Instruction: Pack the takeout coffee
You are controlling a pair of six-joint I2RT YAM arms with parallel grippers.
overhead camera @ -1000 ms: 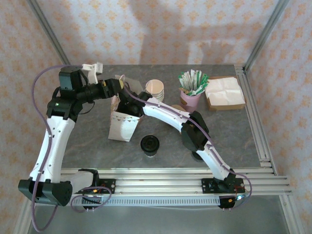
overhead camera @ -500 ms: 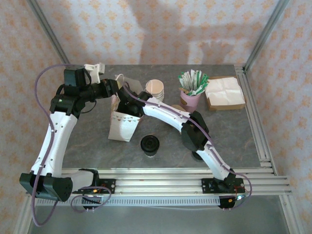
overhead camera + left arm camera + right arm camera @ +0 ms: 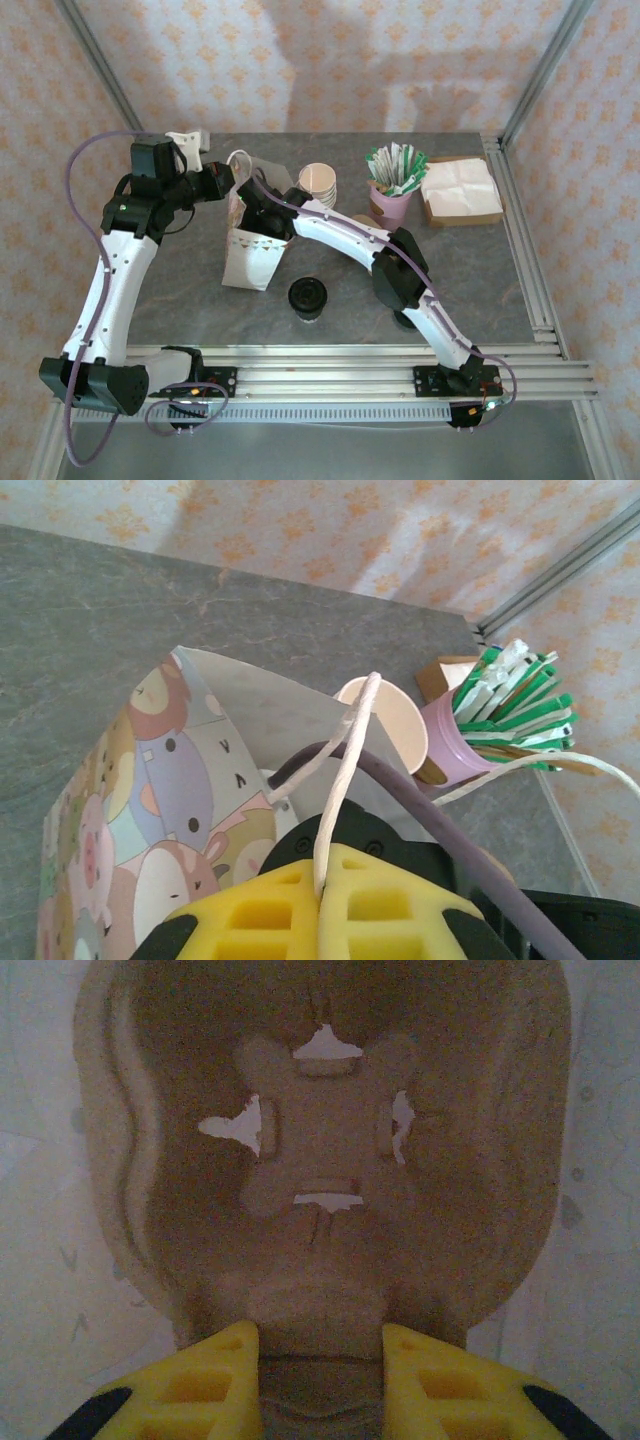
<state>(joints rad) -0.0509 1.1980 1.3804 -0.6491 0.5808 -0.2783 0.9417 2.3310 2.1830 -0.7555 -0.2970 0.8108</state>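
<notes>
The takeout coffee (image 3: 308, 297), a small cup under a round black lid, stands on the table just right of the paper bag (image 3: 248, 258). The bag, printed with cartoon animals (image 3: 150, 780), stands upright. My left gripper (image 3: 230, 182) (image 3: 325, 885) is shut on its white string handle (image 3: 345, 770) and holds the mouth up. My right gripper (image 3: 320, 1360) is down inside the bag. Its yellow fingers (image 3: 225, 1370) press the narrow waist of a brown pulp cup carrier (image 3: 320, 1150), which faces the camera.
A stack of lidless cream cups (image 3: 320, 182) stands behind the bag. Further right are a pink cup of green-and-white sachets (image 3: 392, 195) and a cardboard tray of napkins (image 3: 460, 190). A metal rail (image 3: 515, 240) runs along the right edge.
My left gripper has shifted a little left, and the handle loop now stands up above the bag. The right arm has stayed inside the bag.
</notes>
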